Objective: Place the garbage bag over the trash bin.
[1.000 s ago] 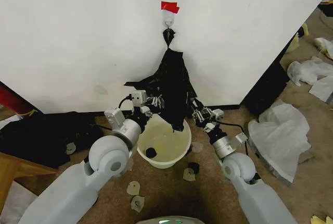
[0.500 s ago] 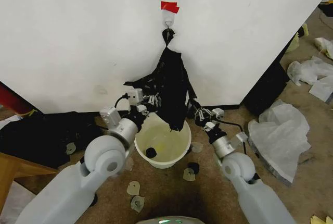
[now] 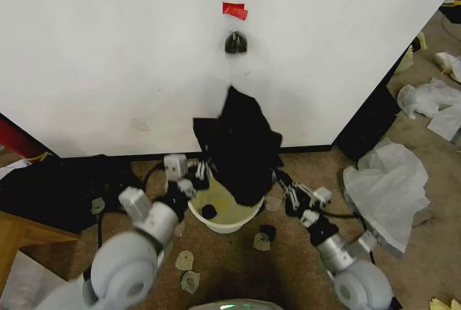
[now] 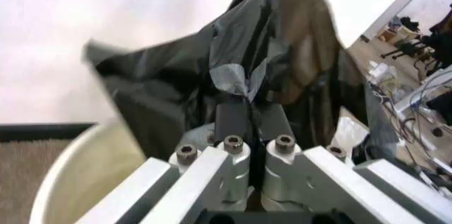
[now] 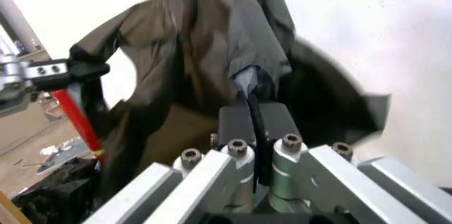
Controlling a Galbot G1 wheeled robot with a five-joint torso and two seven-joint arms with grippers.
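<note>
1. Both arms are clad in smooth light-grey shells with round, ball-like joints.
2. The left tool has a silver metal body, a white boxy block on top and black cables looping beside it.
3. The right tool is silver and black, with a black cable running along the forearm.
4. In both wrist views, pale angled metal bars carry rows of hex-socket screws around dark, flat fingers.

The bag is thin black plastic film, glossy and much wrinkled. The bin is smooth cream plastic with a slight shine. Both grippers, left and right, have matt metal bodies with bolts and black pads. The floor looks rough brown carpet.
</note>
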